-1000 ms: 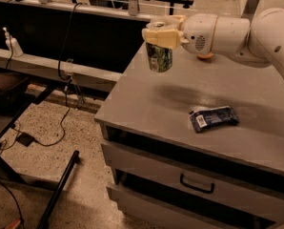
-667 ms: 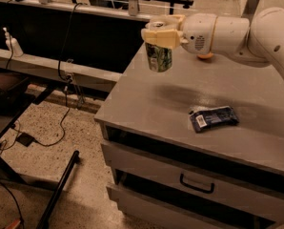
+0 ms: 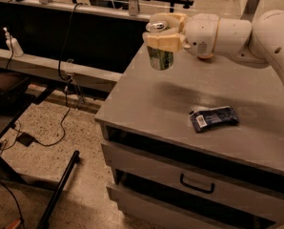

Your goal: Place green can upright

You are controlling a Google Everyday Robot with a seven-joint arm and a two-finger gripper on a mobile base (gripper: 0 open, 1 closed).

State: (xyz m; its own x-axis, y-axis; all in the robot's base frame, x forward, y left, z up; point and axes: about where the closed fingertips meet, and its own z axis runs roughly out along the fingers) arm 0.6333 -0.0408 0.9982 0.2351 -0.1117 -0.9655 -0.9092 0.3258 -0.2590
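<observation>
The green can [image 3: 160, 57] stands upright in my gripper [image 3: 162, 32], silver top [image 3: 157, 26] up, over the far left part of the grey cabinet top [image 3: 147, 109]. The cream fingers [image 3: 165, 41] are shut around its upper half. The can's base hangs well above the surface near the left edge. My white arm [image 3: 237, 35] reaches in from the right.
A flat dark blue snack packet [image 3: 213, 118] lies on the cabinet top toward the front right. Drawers [image 3: 194, 182] sit below the top. To the left are a dark bench, cables on the speckled floor [image 3: 61, 128] and a black pole [image 3: 58, 190].
</observation>
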